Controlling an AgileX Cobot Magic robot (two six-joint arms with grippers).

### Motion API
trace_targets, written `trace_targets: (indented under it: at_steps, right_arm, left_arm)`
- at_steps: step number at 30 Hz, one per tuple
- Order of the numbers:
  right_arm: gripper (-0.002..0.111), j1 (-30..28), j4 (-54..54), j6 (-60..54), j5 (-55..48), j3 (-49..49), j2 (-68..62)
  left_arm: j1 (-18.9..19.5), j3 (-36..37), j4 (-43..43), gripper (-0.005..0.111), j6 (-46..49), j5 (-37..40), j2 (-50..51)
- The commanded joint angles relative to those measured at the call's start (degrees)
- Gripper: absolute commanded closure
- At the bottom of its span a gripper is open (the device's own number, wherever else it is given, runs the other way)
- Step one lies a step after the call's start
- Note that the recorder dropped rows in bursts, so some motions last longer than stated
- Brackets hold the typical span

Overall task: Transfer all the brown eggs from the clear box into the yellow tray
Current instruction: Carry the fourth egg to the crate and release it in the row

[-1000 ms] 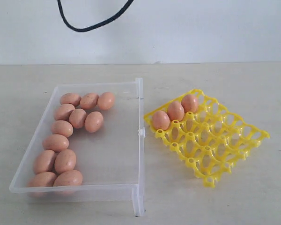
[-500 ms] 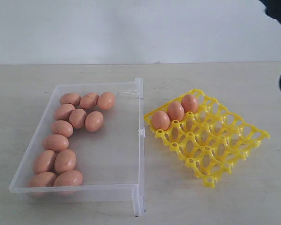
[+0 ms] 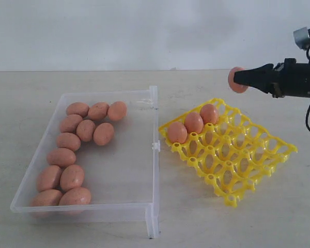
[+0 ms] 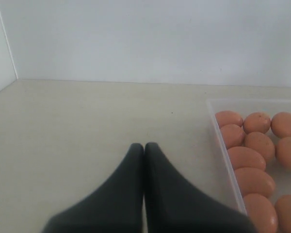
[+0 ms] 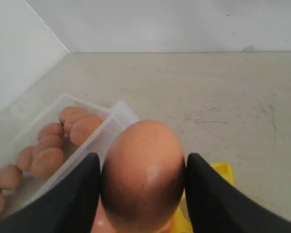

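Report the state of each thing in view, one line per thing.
Shallow transparent plastic clear box, open-topped, twelve pinkish-brown eggs lying inside.
Bright yellow lattice egg tray, three eggs seated along one edge row, other cups empty.
Fourth brown egg, clamped in the air.
Right gripper, shut on the fourth brown egg.
Left gripper, shut, empty.

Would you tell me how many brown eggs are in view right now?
16 brown eggs: 12 in the clear box, 3 in the yellow tray, 1 held by the right gripper. None appears hidden.
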State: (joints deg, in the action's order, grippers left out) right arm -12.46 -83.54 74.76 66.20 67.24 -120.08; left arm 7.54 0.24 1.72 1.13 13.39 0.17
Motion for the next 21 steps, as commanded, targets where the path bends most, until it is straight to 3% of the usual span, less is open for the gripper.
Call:
trace_targets:
  at_steps: [1, 16, 21]
  right_arm:
    - [0.109, 1.73, 0.53, -13.09, -2.46, 0.91, -1.99]
    - [0.108, 6.23, 4.12, -18.44, -11.72, 0.91, -6.83]
    - [0.102, 6.46, 6.61, -21.91, -12.43, 0.91, -6.83]
  left_arm:
    - [-0.19, -0.24, 0.31, 0.111, 0.03, -0.08, -0.17]
    - [-0.19, -0.24, 0.31, 0.111, 0.03, -0.08, -0.17]
    - [-0.19, -0.24, 0.31, 0.111, 0.03, -0.08, -0.17]
